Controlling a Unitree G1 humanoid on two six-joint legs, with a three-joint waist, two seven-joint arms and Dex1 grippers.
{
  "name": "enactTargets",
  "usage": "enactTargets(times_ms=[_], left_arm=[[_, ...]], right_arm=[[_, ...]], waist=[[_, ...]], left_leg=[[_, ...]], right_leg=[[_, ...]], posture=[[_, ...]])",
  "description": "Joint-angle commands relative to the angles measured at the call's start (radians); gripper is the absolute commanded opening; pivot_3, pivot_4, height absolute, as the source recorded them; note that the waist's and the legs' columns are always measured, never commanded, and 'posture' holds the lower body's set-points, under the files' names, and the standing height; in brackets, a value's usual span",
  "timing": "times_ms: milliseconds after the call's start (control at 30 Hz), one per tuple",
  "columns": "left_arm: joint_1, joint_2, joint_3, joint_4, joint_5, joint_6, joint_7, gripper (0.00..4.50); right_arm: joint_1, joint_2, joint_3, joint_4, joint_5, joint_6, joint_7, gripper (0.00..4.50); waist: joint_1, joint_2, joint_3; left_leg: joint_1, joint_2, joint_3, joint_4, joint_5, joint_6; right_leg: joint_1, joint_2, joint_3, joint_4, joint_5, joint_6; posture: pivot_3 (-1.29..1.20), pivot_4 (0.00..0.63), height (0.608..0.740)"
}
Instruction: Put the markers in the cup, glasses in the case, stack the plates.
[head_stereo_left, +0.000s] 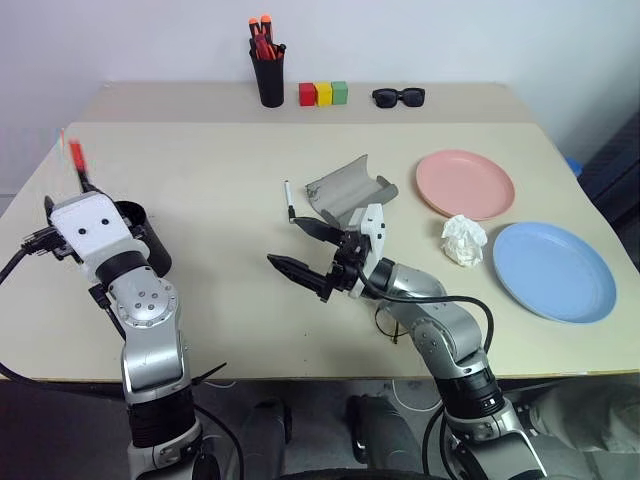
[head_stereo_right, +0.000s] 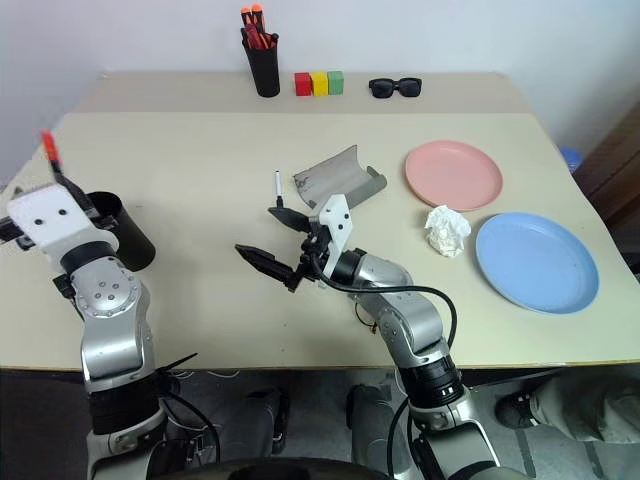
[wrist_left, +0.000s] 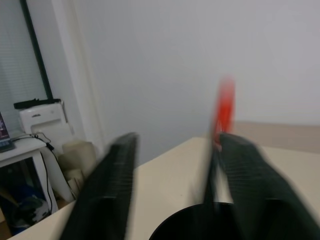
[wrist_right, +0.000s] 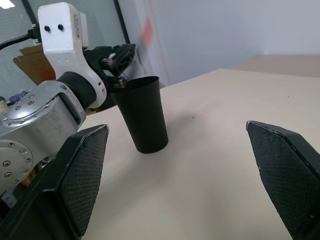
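The left claw, fingers spread, hovers over the wide matte black conical cup with the slim red marker against one finger; it could tip outside the rim. The right claw gapes empty near the open grey felt case, beside the white marker.

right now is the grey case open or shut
Open: the grey case lies on the table with its lid raised, the hollow inside showing.

cup: matt black plastic, probably | table: smooth matt | case: felt-like
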Motion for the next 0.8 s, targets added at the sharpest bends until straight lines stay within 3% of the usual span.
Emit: enactTargets(times_ms=[33,233,400,500,600,733,800], left_arm=[[0.001,-0.002,0.003,-0.011,0.007,-0.018,0.003,4.47],[-0.044,0.005,-0.014,-0.008,-0.014,-0.044,-0.024,4.47],[-0.191,0.015,-0.134,0.016,-0.128,-0.020,-0.220,4.47],[-0.300,-0.025,-0.207,0.090,-0.214,0.267,-0.333,4.47],[-0.408,-0.067,-0.220,0.188,-0.235,0.510,-0.333,4.47],[-0.585,-0.127,-0.160,0.424,-0.259,0.727,-0.269,4.47],[-0.661,-0.131,-0.143,0.555,-0.254,0.738,-0.243,4.47]], right_arm=[[-0.016,0.013,-0.013,-0.017,0.024,-0.004,-0.003,4.50],[-0.016,0.012,-0.017,-0.021,0.027,-0.001,-0.017,4.50],[-0.014,0.010,-0.024,-0.024,0.031,0.003,-0.036,4.50],[-0.008,-0.004,-0.050,-0.031,0.033,0.009,-0.062,4.50],[-0.002,-0.037,-0.080,-0.030,0.017,0.019,-0.085,4.50],[0.008,-0.093,-0.137,-0.027,0.014,0.025,-0.108,4.50],[0.020,-0.116,-0.155,-0.034,0.009,0.025,-0.116,4.50]], waist=[[0.000,0.000,0.000],[0.001,0.000,0.000],[0.006,0.000,0.000],[0.004,0.000,0.000],[-0.003,-0.001,0.000],[-0.006,-0.001,0.001],[-0.006,-0.001,0.001]], left_leg=[[0.000,0.000,0.000,0.000,0.000,0.000],[0.000,0.000,0.000,0.000,0.000,0.000],[-0.001,0.000,0.000,0.001,0.000,0.000],[-0.001,-0.001,0.000,0.001,0.000,0.000],[-0.001,-0.001,0.000,0.000,0.000,0.000],[-0.001,-0.001,-0.001,0.000,0.000,0.000],[-0.001,0.000,-0.001,0.000,0.000,0.001]], right_leg=[[0.000,0.000,0.000,0.000,0.000,0.000],[0.000,0.000,0.000,0.000,0.000,0.000],[0.000,0.000,0.000,-0.001,0.000,0.000],[0.001,0.000,0.000,-0.001,0.000,0.000],[0.001,0.000,0.000,-0.001,0.000,0.001],[-0.001,0.001,0.000,-0.001,-0.001,0.001],[-0.001,0.001,0.000,-0.001,-0.001,0.001]], posture=[[0.00,0.150,0.740],[0.00,0.150,0.740],[0.00,0.150,0.740],[0.00,0.150,0.740],[0.00,0.150,0.740],[0.00,0.150,0.740],[0.00,0.150,0.740]])
